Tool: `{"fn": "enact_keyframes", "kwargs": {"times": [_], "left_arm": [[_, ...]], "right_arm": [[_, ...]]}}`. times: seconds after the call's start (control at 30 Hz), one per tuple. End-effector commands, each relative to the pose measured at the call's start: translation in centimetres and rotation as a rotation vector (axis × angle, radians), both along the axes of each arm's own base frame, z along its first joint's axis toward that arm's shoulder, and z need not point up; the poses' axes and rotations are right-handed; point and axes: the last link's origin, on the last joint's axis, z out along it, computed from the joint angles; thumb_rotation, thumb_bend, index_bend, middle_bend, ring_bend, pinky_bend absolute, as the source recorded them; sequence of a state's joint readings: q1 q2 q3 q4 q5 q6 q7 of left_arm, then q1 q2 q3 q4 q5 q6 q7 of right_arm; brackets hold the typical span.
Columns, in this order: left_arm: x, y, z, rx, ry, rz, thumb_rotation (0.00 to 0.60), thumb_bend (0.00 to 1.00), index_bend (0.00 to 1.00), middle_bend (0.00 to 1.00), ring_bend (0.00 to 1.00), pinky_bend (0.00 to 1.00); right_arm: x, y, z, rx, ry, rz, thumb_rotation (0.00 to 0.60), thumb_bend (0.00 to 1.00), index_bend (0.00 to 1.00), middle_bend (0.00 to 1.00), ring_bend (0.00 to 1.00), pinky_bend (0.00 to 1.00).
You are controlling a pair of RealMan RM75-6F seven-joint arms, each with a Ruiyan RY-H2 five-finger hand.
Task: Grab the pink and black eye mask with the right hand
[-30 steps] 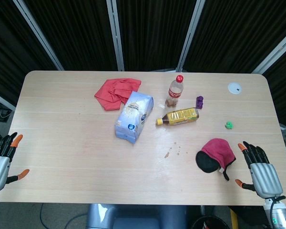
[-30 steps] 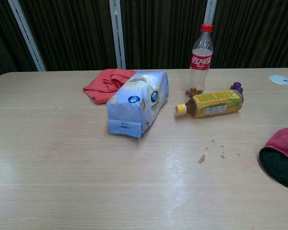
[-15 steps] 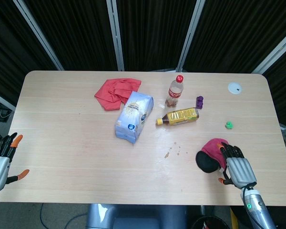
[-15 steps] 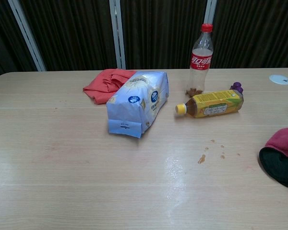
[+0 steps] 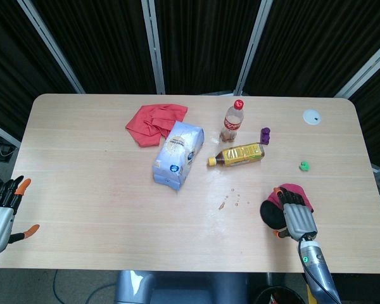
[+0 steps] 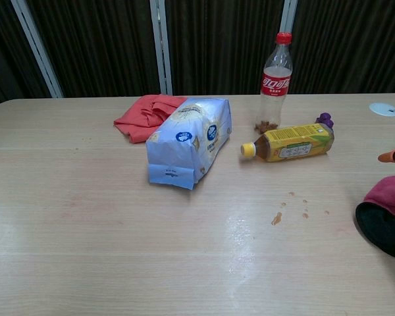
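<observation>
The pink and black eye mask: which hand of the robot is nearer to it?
Right. The right hand is over the eye mask; the left hand is at the table's left edge.

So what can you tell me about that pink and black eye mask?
The eye mask looks like soft fabric, folded or bunched: a deep pink part toward the far side, a rounded black part nearer the robot. It lies on the table near its front right corner. In the head view the right hand is over its right side, covering part of it; whether the fingers grip it yet cannot be told. The chest view shows it cut off at the frame edge.
</observation>
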State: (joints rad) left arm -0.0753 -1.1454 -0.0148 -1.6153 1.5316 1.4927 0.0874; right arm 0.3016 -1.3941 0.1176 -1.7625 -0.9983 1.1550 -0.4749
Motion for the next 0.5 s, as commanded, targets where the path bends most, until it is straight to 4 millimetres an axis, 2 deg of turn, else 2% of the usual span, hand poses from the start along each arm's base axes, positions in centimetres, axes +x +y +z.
{"fn": "enact_keyframes", "kwargs": {"times": [0.03, 0.3, 0.5], "left_arm": [[0.0, 0.1, -0.1, -0.003, -0.001, 0.002, 0.6, 0.0, 0.0, 0.0, 0.0, 0.0], [-0.1, 0.2, -0.2, -0.011, 0.007, 0.002, 0.6, 0.0, 0.0, 0.0, 0.0, 0.0], [-0.2, 0.4, -0.3, -0.013, 0.01, 0.006, 0.6, 0.0, 0.0, 0.0, 0.0, 0.0]], "right_arm": [[-0.1, -0.2, -0.8, -0.001, 0.005, -0.009, 0.6, 0.0, 0.0, 0.0, 0.0, 0.0], [-1.6, -0.4, -3.3, 0.027, 0.03, -0.066, 0.6, 0.0, 0.0, 0.0, 0.0, 0.0], [-2.2, -1.4, -4.6, -0.006, 0.041, -0.066, 0.6, 0.0, 0.0, 0.0, 0.0, 0.0]]}}
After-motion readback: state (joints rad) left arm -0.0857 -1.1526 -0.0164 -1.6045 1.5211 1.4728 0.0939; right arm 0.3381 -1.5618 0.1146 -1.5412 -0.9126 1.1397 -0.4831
